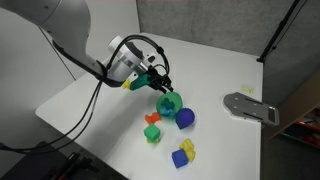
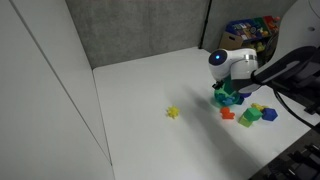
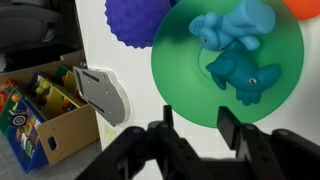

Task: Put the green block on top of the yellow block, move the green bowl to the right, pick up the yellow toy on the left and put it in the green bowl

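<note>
The green bowl (image 3: 228, 62) fills the upper wrist view, and two blue toy figures (image 3: 235, 45) lie inside it. My gripper (image 3: 199, 118) hangs just over the bowl's near rim, open, with only white table and the bowl's edge showing between its fingers. In both exterior views the gripper (image 1: 158, 82) sits right at the bowl (image 1: 168, 101). The green block (image 2: 250, 118) lies in a cluster of small blocks beside the bowl (image 2: 230, 98). It (image 1: 152, 134) rests in front of the bowl, beside an orange piece (image 1: 154, 119). The yellow toy (image 2: 172, 112) lies alone on the table, well apart from the bowl.
A blue spiky ball (image 3: 140, 20) touches the bowl's side. A blue and yellow block pair (image 1: 183, 153) lies nearer the table's front. A grey flat device (image 1: 250, 107) sits at the table's edge, and a cardboard box of toys (image 3: 40, 115) stands beyond it.
</note>
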Available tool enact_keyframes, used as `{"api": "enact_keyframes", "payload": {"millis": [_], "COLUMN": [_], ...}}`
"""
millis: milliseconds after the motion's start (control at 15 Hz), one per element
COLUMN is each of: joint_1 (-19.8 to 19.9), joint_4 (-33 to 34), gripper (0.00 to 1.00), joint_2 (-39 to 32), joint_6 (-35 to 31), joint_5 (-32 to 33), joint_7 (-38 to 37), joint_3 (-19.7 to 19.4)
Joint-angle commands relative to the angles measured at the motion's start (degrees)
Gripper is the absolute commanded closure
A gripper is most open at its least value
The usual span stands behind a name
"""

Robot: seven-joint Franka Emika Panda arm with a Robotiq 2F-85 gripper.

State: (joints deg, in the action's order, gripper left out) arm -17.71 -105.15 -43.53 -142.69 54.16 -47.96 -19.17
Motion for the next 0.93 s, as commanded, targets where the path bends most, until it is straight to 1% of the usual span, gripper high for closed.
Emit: {"api": "enact_keyframes", "payload": {"millis": [0, 133, 200, 333, 600, 733, 867], "joint_1": [2.8, 3.5, 4.0, 5.3, 10.1, 11.2, 11.1], "joint_4": [-0.9, -1.1, -1.2, -1.6, -2.2, -2.3, -1.9], "gripper": [0.18, 0.03, 0.00, 0.00, 0.00, 0.00, 0.00], "joint_2": [2.3, 2.5, 2.6, 2.9, 2.9, 2.6, 2.2], "joint_6": [0.8, 0.7, 0.5, -0.4, -4.2, -5.9, -6.5], "joint_5": [1.7, 1.4, 1.2, 0.1, -5.9, -10.1, -14.9], "joint_7": [0.1, 0.3, 0.6, 1.9, 7.7, 11.5, 15.4], "joint_3": [3.6, 4.8, 5.5, 7.2, 12.4, 14.2, 15.4]}}
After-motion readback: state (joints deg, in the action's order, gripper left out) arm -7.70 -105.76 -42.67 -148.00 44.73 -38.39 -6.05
